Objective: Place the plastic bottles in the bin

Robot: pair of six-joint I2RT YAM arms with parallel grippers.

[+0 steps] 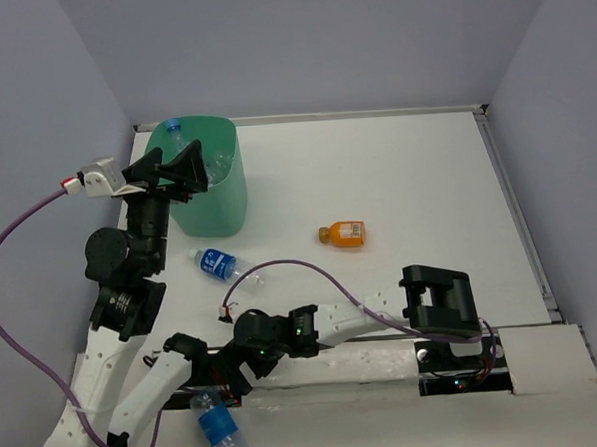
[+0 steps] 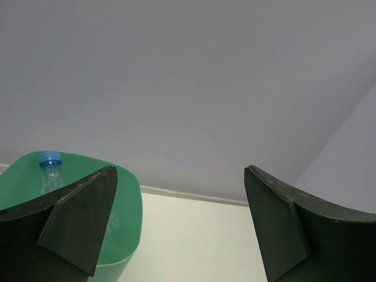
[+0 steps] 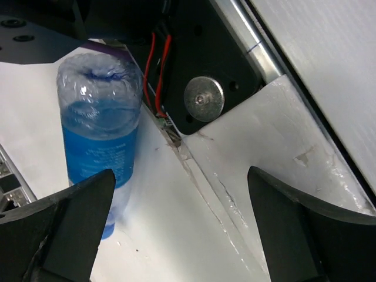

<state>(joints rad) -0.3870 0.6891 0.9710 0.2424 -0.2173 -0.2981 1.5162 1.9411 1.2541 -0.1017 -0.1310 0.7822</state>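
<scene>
The mint-green bin (image 1: 217, 203) stands at the far left and holds clear plastic bottles, one with a blue cap (image 1: 172, 125) upright at its far-left corner. My left gripper (image 1: 175, 168) is open and empty above the bin's left rim. In the left wrist view the gripper (image 2: 180, 167) shows the bin (image 2: 126, 223) and the capped bottle (image 2: 51, 170). A blue-labelled bottle (image 1: 221, 265) and an orange bottle (image 1: 343, 233) lie on the table. My right gripper (image 1: 222, 383) is open and empty beside another blue-labelled bottle (image 1: 217, 426). In the right wrist view the gripper (image 3: 180, 171) has that bottle (image 3: 100, 135) by its left finger.
The right arm's base (image 1: 438, 301) stands at the near right, and its arm reaches left across the front rail. The left arm's purple cable (image 1: 9, 249) loops at the left. Walls close the table at the back and sides.
</scene>
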